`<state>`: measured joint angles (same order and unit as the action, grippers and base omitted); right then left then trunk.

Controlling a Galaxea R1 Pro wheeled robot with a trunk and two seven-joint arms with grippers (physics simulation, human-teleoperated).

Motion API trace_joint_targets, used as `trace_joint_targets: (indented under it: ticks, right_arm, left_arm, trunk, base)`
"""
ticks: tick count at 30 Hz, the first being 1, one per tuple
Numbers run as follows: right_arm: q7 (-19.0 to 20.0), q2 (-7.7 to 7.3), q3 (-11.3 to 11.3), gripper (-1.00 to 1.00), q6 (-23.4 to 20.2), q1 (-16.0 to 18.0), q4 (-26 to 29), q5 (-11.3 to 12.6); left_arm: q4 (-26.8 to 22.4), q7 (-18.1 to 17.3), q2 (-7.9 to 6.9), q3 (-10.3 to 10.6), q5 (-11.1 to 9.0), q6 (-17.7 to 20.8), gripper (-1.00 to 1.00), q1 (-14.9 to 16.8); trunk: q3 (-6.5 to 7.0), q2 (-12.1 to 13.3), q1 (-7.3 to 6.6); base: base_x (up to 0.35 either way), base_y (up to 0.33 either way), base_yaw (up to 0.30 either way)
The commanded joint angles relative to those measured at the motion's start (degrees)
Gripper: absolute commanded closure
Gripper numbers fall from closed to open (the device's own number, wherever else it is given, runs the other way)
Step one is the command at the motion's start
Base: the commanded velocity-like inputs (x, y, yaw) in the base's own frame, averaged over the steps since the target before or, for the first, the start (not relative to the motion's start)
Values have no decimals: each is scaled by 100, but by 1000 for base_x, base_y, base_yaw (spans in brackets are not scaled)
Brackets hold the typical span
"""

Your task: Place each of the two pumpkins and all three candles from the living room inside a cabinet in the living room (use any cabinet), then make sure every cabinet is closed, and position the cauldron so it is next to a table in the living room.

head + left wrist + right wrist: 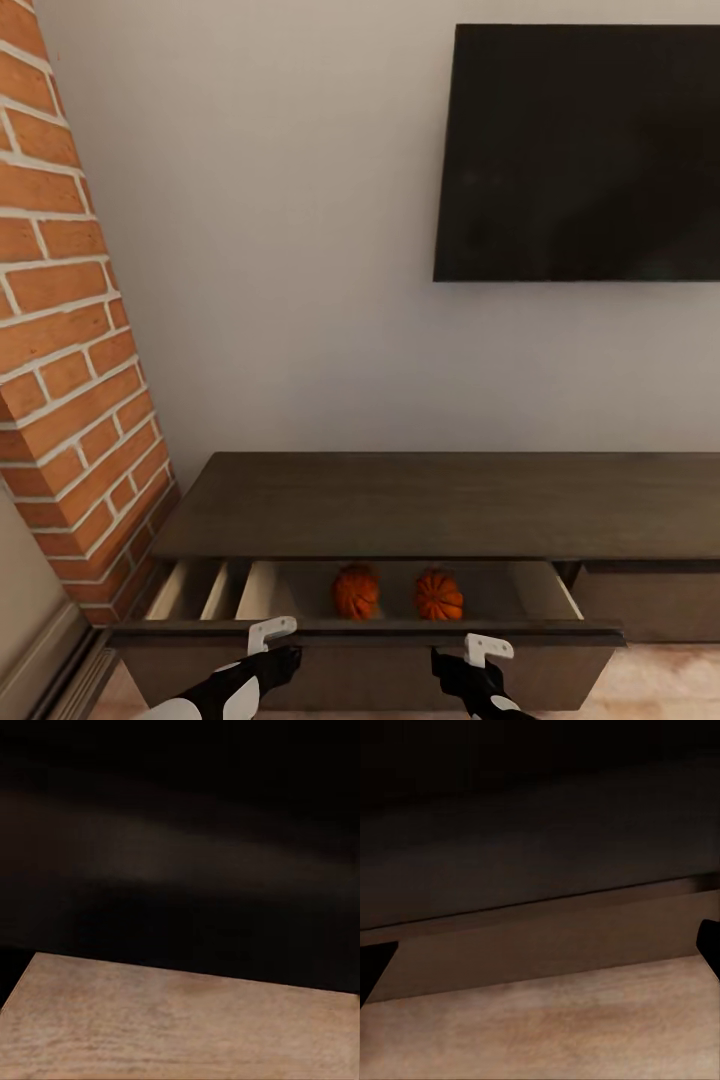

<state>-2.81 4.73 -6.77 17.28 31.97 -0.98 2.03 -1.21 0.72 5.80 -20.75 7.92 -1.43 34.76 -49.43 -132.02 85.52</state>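
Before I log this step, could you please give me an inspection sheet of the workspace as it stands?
Surface: cabinet, top bare; wood floor beneath.
Job's things: drawer pulled open; two pumpkins side by side inside, apart. No candles seen.
Clutter: nothing seen.
Grippers: left pincer and right pincer at the drawer front; open or shut cannot be told.
Cables: nothing seen.
Surroundings: brick column at left, dark TV on the wall.

Dark-brown cabinet [420, 505] against the wall, bare top, drawer [370, 640] pulled open, two pumpkins [356, 592] [439, 596] resting inside
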Motion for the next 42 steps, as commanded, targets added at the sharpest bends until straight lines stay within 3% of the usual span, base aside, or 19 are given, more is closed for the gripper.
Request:
trace_joint_targets:
  ticks: [1, 23, 42]
  right_arm:
    - [4, 1, -35, -100, 30, 8, -8, 17]
    - [8, 1, -35, -100, 30, 7, -12, 17]
    - [9, 1, -35, -100, 30, 8, -8, 17]
  left_arm:
    - [-2, 7, 1, -78, 61, -15, -100, 5]
    - [-2, 7, 1, -78, 61, -15, -100, 5]
    - [-2, 7, 1, -78, 61, -15, -100, 4]
  trunk:
    - [-5, -2, 2]
    - [-5, -2, 2]
    - [-5, -2, 2]
  base:
    - [328, 0, 0]
    - [297, 0, 0]
    - [-290, 0, 0]
